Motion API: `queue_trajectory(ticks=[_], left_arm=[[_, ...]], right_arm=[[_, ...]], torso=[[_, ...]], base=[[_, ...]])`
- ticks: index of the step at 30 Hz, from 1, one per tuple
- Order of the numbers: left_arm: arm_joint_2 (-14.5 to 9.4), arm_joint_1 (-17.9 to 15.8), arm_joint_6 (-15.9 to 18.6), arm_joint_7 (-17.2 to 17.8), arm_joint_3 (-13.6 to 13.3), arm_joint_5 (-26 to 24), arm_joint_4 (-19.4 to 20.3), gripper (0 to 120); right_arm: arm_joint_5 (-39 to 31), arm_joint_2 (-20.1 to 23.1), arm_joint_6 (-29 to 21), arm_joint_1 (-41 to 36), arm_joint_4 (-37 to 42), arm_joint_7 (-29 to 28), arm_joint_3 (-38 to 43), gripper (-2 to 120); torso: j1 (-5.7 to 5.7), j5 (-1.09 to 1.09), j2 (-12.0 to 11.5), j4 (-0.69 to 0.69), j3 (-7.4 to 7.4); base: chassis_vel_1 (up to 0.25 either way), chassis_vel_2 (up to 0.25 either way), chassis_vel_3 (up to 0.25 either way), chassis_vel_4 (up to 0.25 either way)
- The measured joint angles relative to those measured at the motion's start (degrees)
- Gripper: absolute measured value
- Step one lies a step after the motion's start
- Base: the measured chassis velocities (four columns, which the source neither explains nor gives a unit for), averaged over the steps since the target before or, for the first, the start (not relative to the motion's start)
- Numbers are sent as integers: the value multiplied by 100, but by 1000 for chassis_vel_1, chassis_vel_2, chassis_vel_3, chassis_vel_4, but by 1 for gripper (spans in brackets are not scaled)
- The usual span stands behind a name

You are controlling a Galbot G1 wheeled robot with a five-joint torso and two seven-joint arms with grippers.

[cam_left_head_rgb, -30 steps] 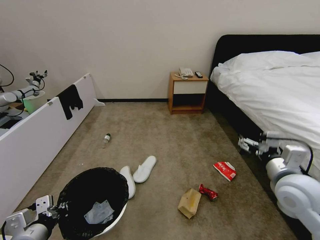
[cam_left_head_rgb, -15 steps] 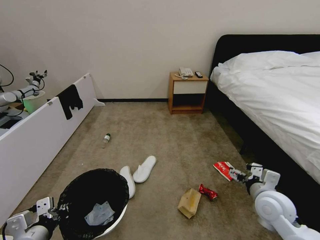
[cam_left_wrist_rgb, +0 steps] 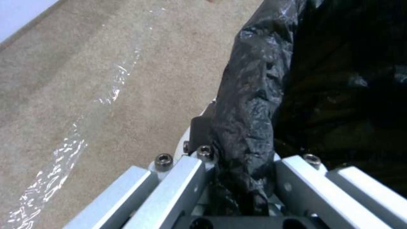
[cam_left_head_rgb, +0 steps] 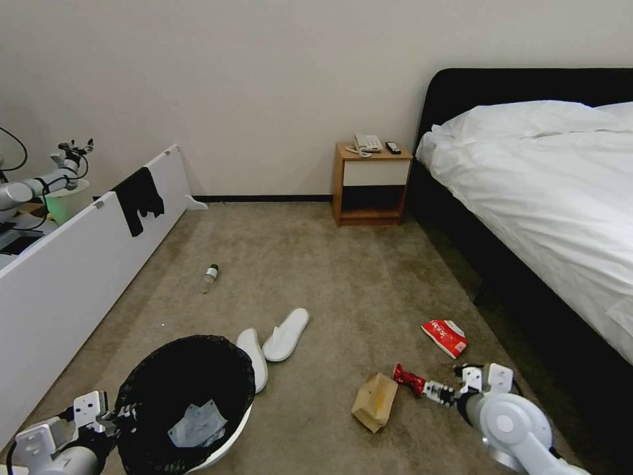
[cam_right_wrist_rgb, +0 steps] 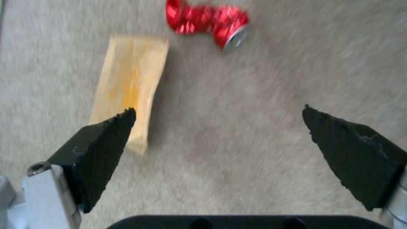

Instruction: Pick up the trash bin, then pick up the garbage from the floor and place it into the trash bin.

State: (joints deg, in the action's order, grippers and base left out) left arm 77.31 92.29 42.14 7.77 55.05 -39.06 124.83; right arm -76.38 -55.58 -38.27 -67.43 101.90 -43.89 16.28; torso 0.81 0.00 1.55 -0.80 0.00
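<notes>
The trash bin, white with a black bag, hangs tilted at the lower left with a crumpled white tissue inside. My left gripper is shut on its bag-covered rim. My right gripper is open low over the carpet, just right of a crumpled red can. In the right wrist view its open gripper faces the red can and the brown paper bag. The brown bag, a red snack packet, two white slippers and a green-capped bottle lie on the floor.
A white board with a black cloth runs along the left; another robot's arm and a pale bucket stand behind it. A bed fills the right, with a wooden nightstand at the wall.
My right arm has swung down from beside the bed to the floor and leftward, ending next to the red can. The left gripper still holds the bin.
</notes>
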Motion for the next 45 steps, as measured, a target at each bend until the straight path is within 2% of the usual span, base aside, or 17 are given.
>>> queue_trajectory(ticks=[7, 17, 27, 45], left_arm=[[24, 3, -1, -4, -18, 21, -1, 2], [-3, -13, 0, -4, -23, 23, -39, 2], [-18, -23, 0, -2, -25, 30, -66, 2], [-33, -8, 0, -1, -9, 23, -62, 2]], right_arm=[[92, -260, -107, 258, -537, 338, -349, 100], [187, -597, -129, 513, -888, 522, -552, 100], [371, -1202, -92, 839, -1518, 695, -680, 100], [742, -1661, 75, 1293, -2389, 1051, -724, 100]], torso=[[0, -1, 0, 0, 0], [0, 0, 0, 0, 0], [0, 0, 0, 0, 0], [0, 0, 0, 0, 0]], base=[[0, 0, 0, 0], [0, 0, 0, 0], [0, 0, 0, 0], [0, 0, 0, 0]])
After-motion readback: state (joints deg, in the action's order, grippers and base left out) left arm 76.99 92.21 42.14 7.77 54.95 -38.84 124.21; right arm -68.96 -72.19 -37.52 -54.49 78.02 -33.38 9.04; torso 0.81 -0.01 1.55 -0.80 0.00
